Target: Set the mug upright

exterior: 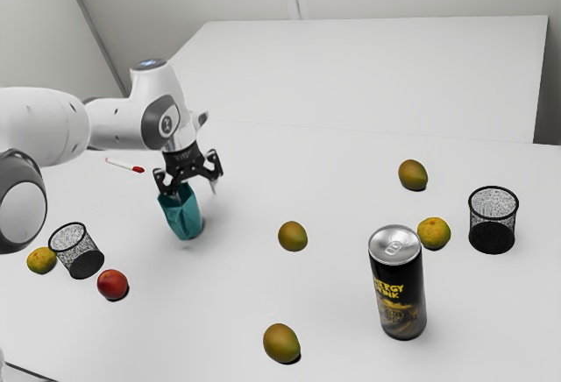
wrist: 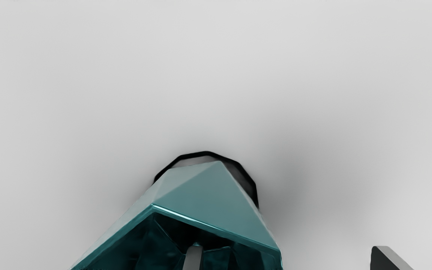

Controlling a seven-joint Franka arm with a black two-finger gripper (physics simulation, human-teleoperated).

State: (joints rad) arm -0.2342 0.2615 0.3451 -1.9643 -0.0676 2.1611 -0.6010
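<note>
A black gripper (exterior: 195, 191) straddles the wall of a teal mug (exterior: 182, 215) on a white table (exterior: 202, 329), fingers (wrist: 193, 258) spread, one within the mouth, the other outside, apart from the wall. The mug stands mouth up toward the exterior view's left; whether its foot sits fully flat is unclear. Glossy and faceted, it is probably stiff, fairly light, slick and liable to chip; the wall near the rim likely offers the surest hold. Sharing the table with the one mug: three mangoes (exterior: 293, 236), two tangerines (exterior: 434, 233), two mesh cups (exterior: 493, 220), one red fruit (exterior: 112, 284), one drink can (exterior: 399, 290) and one red-and-white pen (exterior: 124, 166).
</note>
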